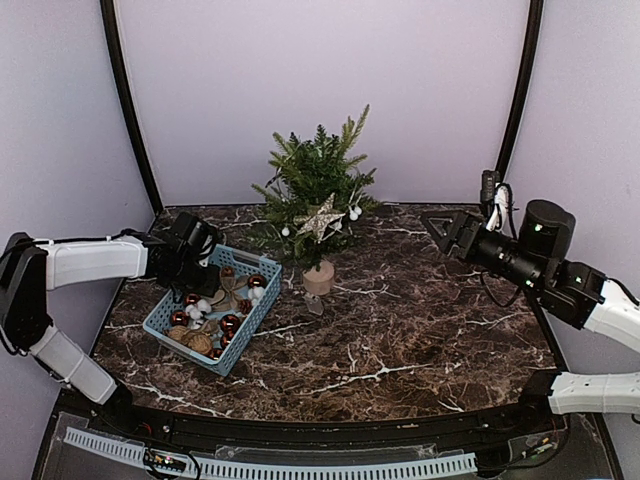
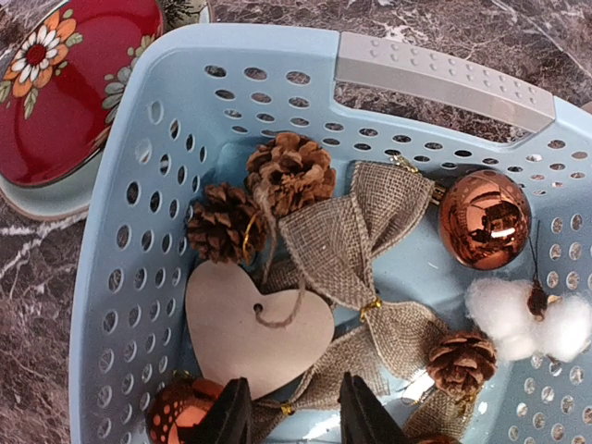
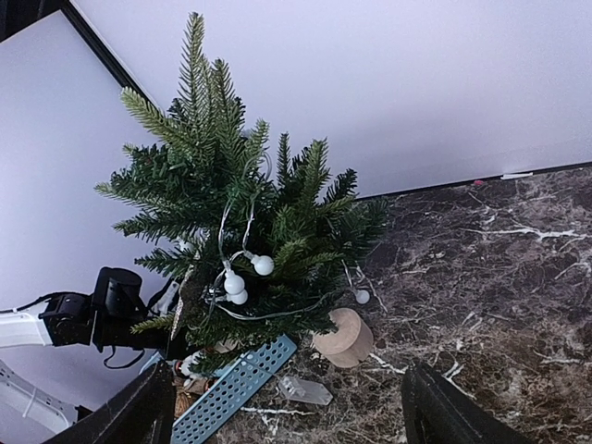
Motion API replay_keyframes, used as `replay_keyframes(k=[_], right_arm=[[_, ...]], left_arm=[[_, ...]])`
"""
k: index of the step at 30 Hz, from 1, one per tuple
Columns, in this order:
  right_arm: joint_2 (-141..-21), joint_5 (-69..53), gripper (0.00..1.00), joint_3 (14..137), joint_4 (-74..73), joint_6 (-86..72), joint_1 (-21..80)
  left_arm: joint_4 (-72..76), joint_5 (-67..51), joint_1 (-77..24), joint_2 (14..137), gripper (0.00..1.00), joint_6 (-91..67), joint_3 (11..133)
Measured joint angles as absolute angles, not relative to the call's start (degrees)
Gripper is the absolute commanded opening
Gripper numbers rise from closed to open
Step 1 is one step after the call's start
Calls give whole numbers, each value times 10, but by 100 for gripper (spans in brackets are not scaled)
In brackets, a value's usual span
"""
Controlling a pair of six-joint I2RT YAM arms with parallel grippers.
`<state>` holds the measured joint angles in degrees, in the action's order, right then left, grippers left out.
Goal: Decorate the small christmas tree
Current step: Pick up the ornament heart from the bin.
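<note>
The small christmas tree (image 1: 315, 185) stands at the back middle on its pale wooden base (image 1: 319, 277). It carries a glittery star (image 1: 322, 217) and a string of white ball lights (image 3: 263, 265). Left of it, my left gripper (image 1: 200, 250) reaches down into the blue basket (image 1: 165, 312). In the left wrist view its jaws (image 2: 294, 416) stand partly apart over a tail of the burlap bow (image 2: 370, 231), beside the wooden heart (image 2: 245, 324). My right gripper (image 1: 440, 228) hangs wide open to the right, facing the tree (image 3: 250, 222), with nothing between its fingers (image 3: 287, 407).
The basket (image 2: 120, 277) also holds pine cones (image 2: 289, 169), a copper bauble (image 2: 485, 218) and a cotton tuft (image 2: 527, 319). A red flowered dish (image 2: 65, 83) sits just outside its far left corner. A clear plastic piece (image 1: 315, 303) lies by the tree's base.
</note>
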<state>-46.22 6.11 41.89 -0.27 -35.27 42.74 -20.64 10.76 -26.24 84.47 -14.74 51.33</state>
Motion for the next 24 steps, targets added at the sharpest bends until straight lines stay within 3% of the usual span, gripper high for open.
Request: replay_keyframes(k=[19,24], right_arm=[[-461,63,86,418,-4,-352,427],[-458,63,87,418,-5,-352,427]], left_arm=[[-172,133,-262,956,31,-86,552],[-172,145,-262,961,25,-81,552]])
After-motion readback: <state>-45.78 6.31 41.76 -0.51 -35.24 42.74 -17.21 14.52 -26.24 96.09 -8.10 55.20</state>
